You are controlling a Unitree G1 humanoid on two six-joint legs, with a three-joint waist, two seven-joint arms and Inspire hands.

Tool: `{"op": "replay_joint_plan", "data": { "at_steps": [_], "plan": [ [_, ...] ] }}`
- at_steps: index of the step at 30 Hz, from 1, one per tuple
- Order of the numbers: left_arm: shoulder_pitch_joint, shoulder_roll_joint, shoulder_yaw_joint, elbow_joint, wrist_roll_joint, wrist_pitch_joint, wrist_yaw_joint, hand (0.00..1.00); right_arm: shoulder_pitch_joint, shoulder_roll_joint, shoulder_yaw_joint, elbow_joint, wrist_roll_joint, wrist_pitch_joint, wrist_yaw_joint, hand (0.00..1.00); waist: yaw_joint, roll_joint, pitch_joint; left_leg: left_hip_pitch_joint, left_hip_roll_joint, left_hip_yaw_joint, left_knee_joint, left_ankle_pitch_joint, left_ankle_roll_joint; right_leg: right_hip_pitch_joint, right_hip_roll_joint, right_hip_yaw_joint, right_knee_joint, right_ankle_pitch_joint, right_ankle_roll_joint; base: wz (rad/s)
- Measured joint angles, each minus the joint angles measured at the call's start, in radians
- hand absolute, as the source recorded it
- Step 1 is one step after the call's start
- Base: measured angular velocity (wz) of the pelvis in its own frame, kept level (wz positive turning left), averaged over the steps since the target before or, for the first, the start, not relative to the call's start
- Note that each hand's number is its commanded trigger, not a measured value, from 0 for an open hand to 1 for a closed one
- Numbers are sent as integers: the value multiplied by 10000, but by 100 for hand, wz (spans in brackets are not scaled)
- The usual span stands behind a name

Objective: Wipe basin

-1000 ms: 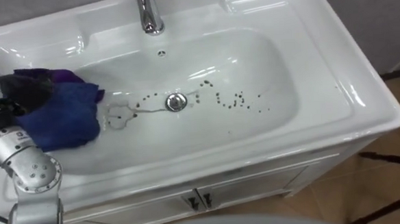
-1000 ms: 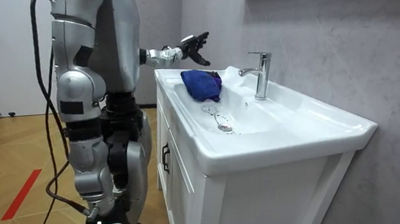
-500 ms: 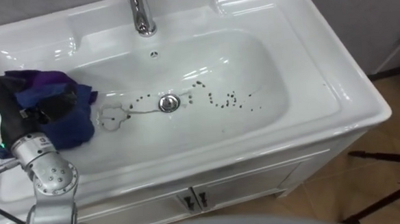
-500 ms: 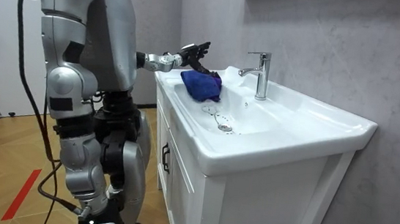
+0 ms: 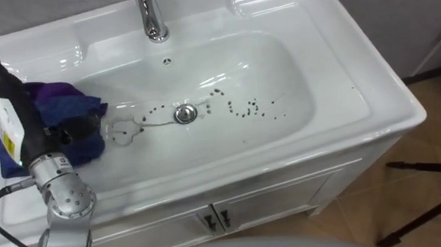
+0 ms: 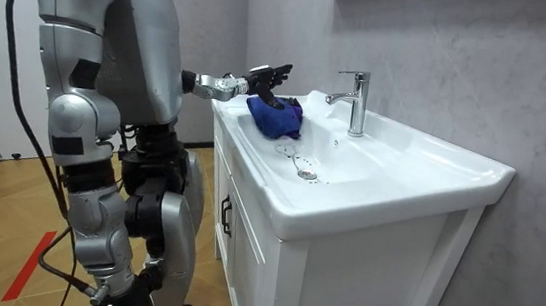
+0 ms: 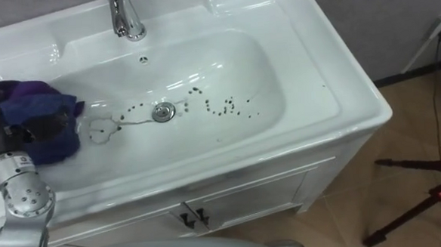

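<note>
A crumpled blue cloth point(image 5: 69, 116) lies at the left end of the white basin point(image 5: 338, 64), partly on the rim and partly on the inner slope. My left hand point(image 5: 16, 111) stands edge-up at the cloth's left side, fingers straight and reaching over it, with its thumb down on the folds. In the room view the same hand point(image 6: 264, 74) hovers just over the cloth point(image 6: 276, 118). Dark specks point(image 5: 246, 108) and a thin smear are scattered around the metal drain point(image 5: 184, 113).
A chrome tap point(image 5: 148, 17) rises at the back middle of the basin. White cabinet doors with small handles point(image 5: 214, 221) are below the front edge. Tripod legs point(image 5: 427, 165) stand on the wooden floor to the right.
My left hand has come lower and closer over the cloth and turned edge-up. The cloth and specks stay where they were. The eye views have shifted.
</note>
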Motion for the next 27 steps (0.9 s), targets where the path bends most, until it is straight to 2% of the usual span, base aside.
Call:
{"op": "replay_joint_plan", "data": {
  "at_steps": [2, 9, 12, 15, 20, 27],
  "plan": [
    [-5, -3, -4, 187, 222, 130, 1, 0, -8, -1, 1, 4, 1, 18, -5, 0, -51, -3, 2, 4, 2, 16, -3, 2, -3, -3, 0, 5, -5, 0, 0, 0],
    [5, -1, -25, 547, 1603, 734, 1, 0, 7, 3, 133, -5, -6, 439, -60, 0, -92, -14, 15, -4, 9, 186, 3, 2, -3, -78, -1, 105, -17, 0, 1, -5],
    [-2, -2, -27, 757, 1739, 956, 1, 0, -3, 3, 160, -2, -6, 649, -67, 0, -134, 3, 6, 10, 17, 241, -16, 2, -3, -86, 11, 156, -17, 0, 0, -6],
    [4, -5, -27, 1181, 1950, 1153, -5, 0, 22, 9, 344, 12, -14, 668, -76, 0, -159, 36, -2, 25, 25, 266, -18, 2, -3, -86, 25, 219, -14, 1, -1, -5],
    [4, -5, -18, 1299, 2141, 1232, -2, 0, 15, 15, 366, 17, -98, 869, -96, 0, -171, 4, 8, 41, 34, 266, -30, 2, -3, -90, 33, 224, 1, 5, -7, 0],
    [-22, 3, 107, 1384, 2246, 1278, 228, 0, -110, 14, 376, -51, -397, 872, -79, 0, -130, -5, 2, 153, 64, 275, -71, 5, -13, -91, 77, 316, 8, 13, -23, -2]
  ]
}}
